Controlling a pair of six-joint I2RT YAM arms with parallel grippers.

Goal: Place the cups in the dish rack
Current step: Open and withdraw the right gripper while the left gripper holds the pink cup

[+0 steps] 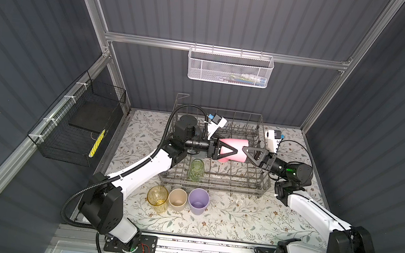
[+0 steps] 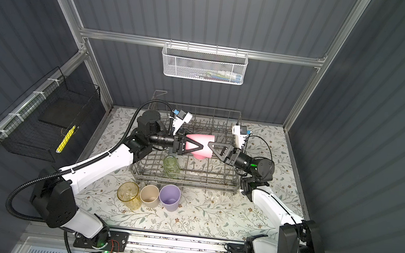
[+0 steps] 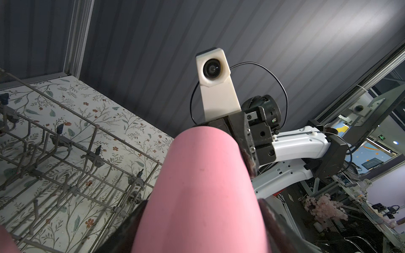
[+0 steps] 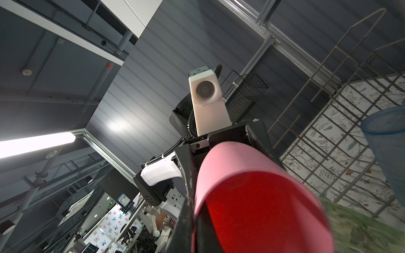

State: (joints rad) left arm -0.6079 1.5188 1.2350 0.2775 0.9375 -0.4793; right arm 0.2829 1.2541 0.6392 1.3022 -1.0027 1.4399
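Far left on the desk (image 1: pixel 237 217), three wait to be loaded: yellow cup (image 1: pixel 158 198), beige cup (image 1: pixel 178 199) and lavender cup (image 1: pixel 198 200), upright, side by side, just in front of the dish rack (image 1: pixel 241 184). The green cup (image 1: pixel 196 170) is already in the rack's near row.

Now the action: the pink cup (image 1: pixel 236 142) lies sideways in the air above the rack, a claw at each end! The left claw (image 1: pixel 235 150) straddles its base end. Gripping or only close, I can't tell. The right claw (image 1: pixel 245 148) is pinched shut on the rim.

Looks like a handover. I'd say the left must clamp squarely and firmly before the right lets go. Then it turns the mouth down over free tines, clear of the green one.

Hard to see: a blue-grey cup (image 4: pixel 385 153) shows clearly only in the right wrist view, cut off at the frame edge. A pink patch (image 1: pixel 223 159) under the held cup may be another cup, but it's too hidden to say.
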